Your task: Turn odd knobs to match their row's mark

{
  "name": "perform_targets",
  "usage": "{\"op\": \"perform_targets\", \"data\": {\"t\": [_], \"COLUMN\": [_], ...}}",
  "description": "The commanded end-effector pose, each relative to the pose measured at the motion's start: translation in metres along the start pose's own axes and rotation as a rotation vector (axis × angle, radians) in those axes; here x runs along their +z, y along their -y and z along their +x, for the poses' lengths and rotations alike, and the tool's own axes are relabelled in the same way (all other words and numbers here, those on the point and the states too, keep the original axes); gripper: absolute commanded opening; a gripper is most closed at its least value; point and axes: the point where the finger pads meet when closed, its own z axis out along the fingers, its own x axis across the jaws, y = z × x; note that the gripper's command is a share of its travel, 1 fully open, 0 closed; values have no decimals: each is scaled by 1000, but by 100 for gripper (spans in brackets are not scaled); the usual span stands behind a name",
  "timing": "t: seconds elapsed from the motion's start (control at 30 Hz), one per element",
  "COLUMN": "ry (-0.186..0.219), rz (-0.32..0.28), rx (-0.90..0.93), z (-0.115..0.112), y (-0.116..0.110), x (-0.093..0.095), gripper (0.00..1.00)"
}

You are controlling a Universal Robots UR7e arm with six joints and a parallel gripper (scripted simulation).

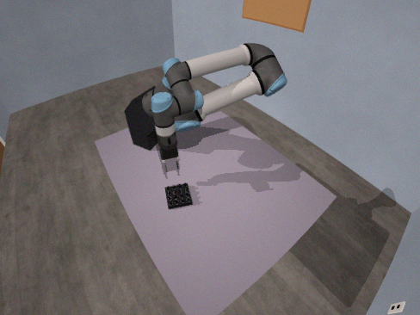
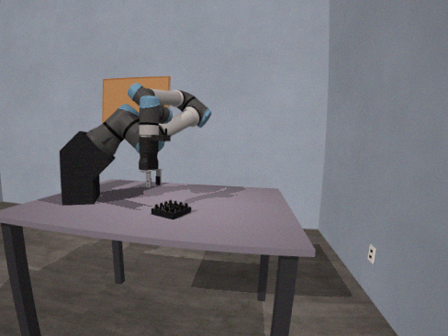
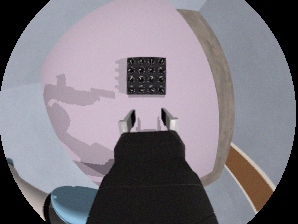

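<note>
Work on the knobs is, by my reading, not yet under way: the gripper [image 1: 170, 171] is hanging above the lilac table [image 1: 258, 224], up off the knob box [image 1: 178, 195] and a little to its far side, touching none of the knobs. Its two fingers are standing fully apart with nothing between them. So every odd knob in every row is probably waiting to be found and turned, though the pictures are too coarse to say which knobs those are; the white lines and printed names are not readable in any view.

Standing flat on the table, the knob box is sitting toward the table's left half, well apart from the arm's dark pedestal [image 2: 78, 170] at the far left. It is showing as a small, low, black square block. In the exterior view its knobs are sticking up as short dark pegs in rows; from the top and wrist views they are appearing as a grid of dark rings with pale flecks. Which side carries the socket I cannot tell, so front and rear are not settled from here.
</note>
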Motion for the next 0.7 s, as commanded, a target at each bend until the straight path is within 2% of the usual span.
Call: {"op": "perform_targets", "data": {"t": [0.0,0.37,0.67], "ry": [0,-1,-5], "rz": [0,-1,-4], "rx": [0,31,138], "z": [0,1,3], "y": [0,2,7], "x": [0,-1,-1], "gripper": [100,100,100]}}
